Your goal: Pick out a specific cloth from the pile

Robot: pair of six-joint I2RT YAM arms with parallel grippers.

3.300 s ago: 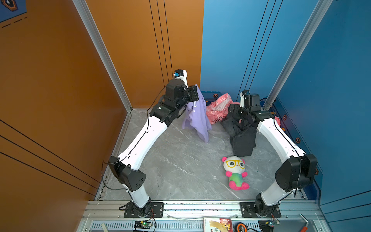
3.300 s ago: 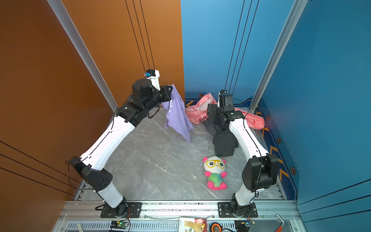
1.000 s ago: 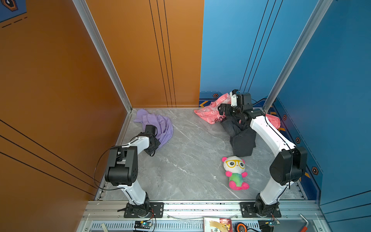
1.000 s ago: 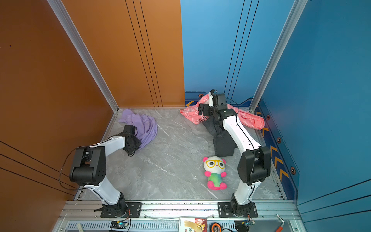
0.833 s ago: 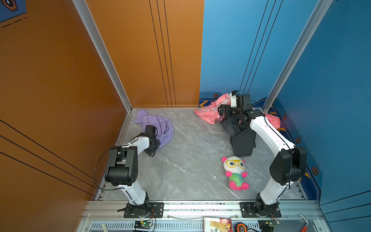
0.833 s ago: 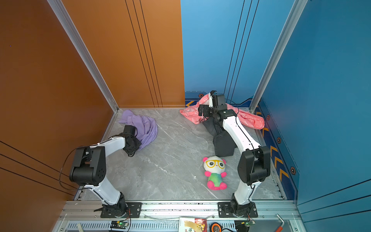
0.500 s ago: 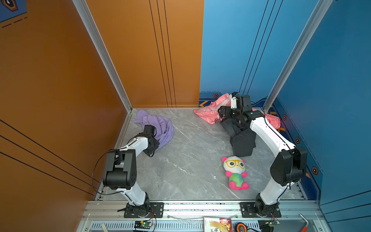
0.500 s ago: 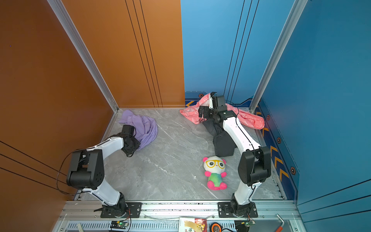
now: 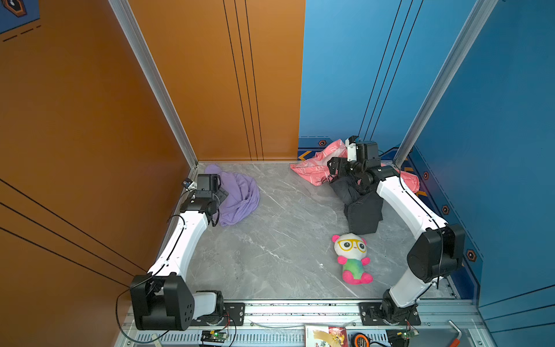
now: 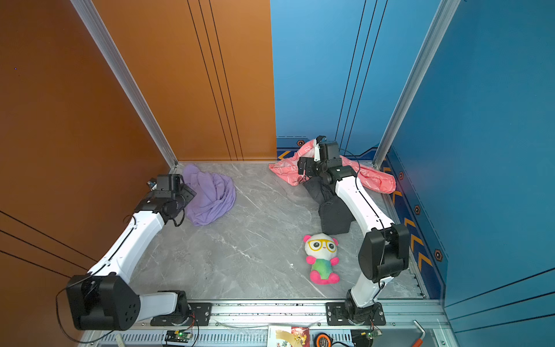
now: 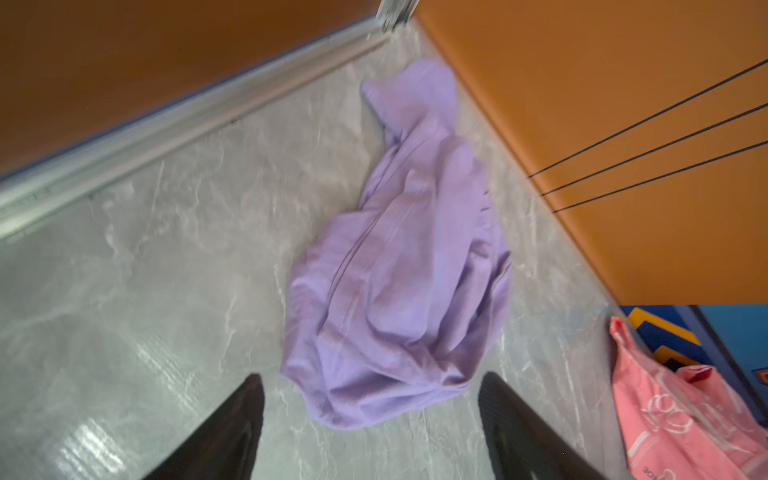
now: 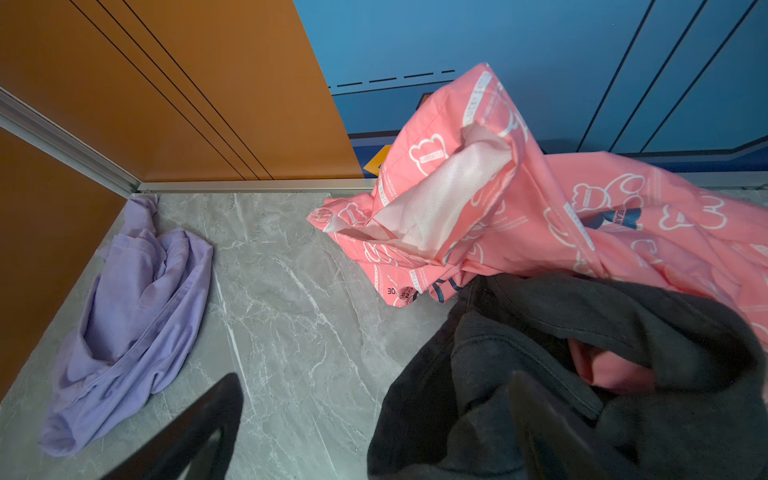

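The cloth [image 9: 241, 196] [image 10: 211, 195], lilac and crumpled, lies on the floor in the far left corner, apart from the pile. My left gripper [image 9: 221, 194] [image 10: 188, 193] hovers at its near edge, open and holding nothing. In the left wrist view the cloth [image 11: 399, 266] lies ahead of that gripper [image 11: 371, 377] and between its spread fingers. The pile [image 9: 357, 192] at the far right is a pink printed cloth [image 12: 540, 208] and a black garment [image 12: 582, 353]. My right gripper [image 9: 335, 168] [image 12: 376, 376] stands open above the black garment's edge, with one finger over it.
A panda plush toy [image 9: 351, 255] [image 10: 321, 258] sits on the grey floor at the front right. Orange walls [image 9: 210, 90] close the left and back, blue walls [image 9: 495, 150] the right. A metal rail [image 9: 300, 309] with tools runs along the front.
The left gripper has opened and let go of the lilac cloth, which now rests on the floor. The left arm has come down and moved well to the left. The right arm has barely moved.
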